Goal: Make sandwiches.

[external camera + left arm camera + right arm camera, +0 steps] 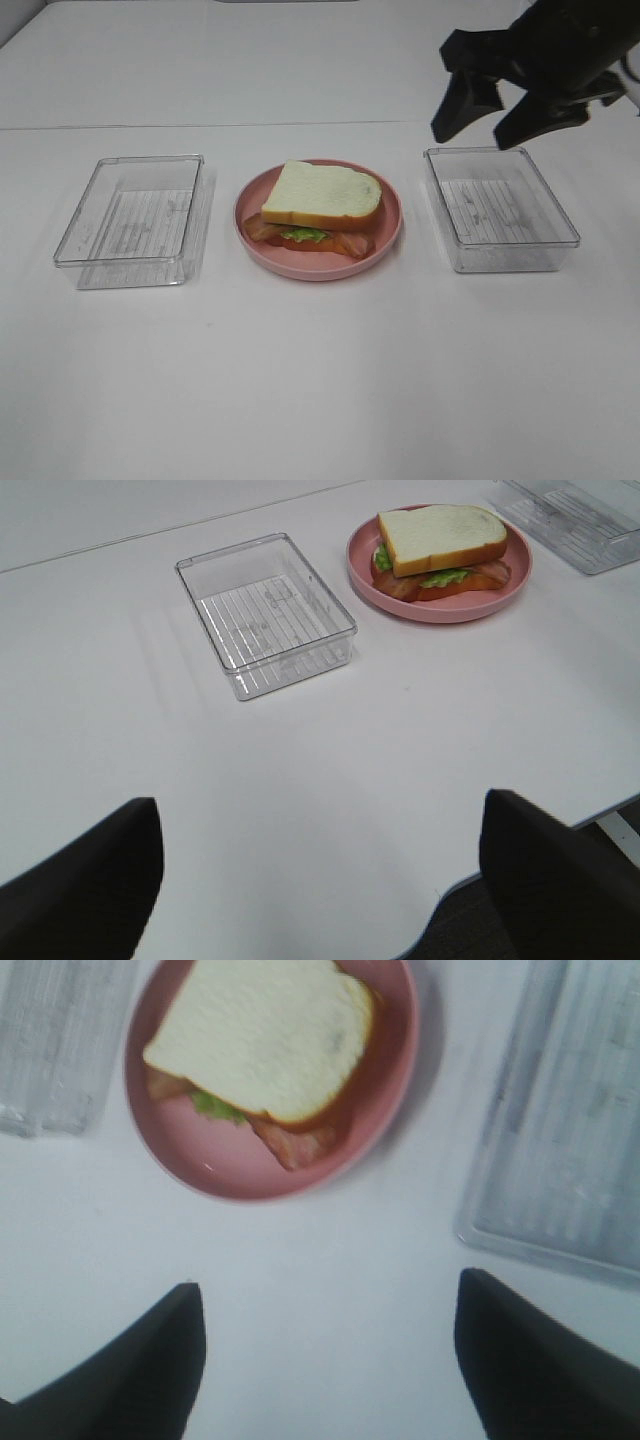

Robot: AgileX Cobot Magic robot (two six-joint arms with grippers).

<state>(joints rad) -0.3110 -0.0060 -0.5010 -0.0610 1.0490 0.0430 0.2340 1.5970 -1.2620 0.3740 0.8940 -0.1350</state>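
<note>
The right gripper (490, 118) hung in the air above the far end of the right tray (500, 208). Its two black fingers (462, 100) were spread wide apart, and it held nothing. The left gripper (320, 875) was wide too, with nothing between its fingers; it was over a bare part of the white bench (320, 380), well apart from the food.

There were two clear plastic trays. The right tray had nothing in it. The left tray (135, 220) had nothing in it either. Both had ribbed bottoms.

Between the two trays sat one round pink plate (390, 235). The sandwich (320, 205) lay on that plate. One white bread slice (325, 190) with a brown crust was on top. Under it, a bit of green lettuce (303, 235) poked out at the front. Reddish bacon (352, 243) stuck out at the sides below the bread. Whatever else was under the top slice could not be seen.

So there was one sandwich, one plate, and two trays. Nothing lay on the sandwich or right beside it. The plate stood near both trays but did not touch them.
</note>
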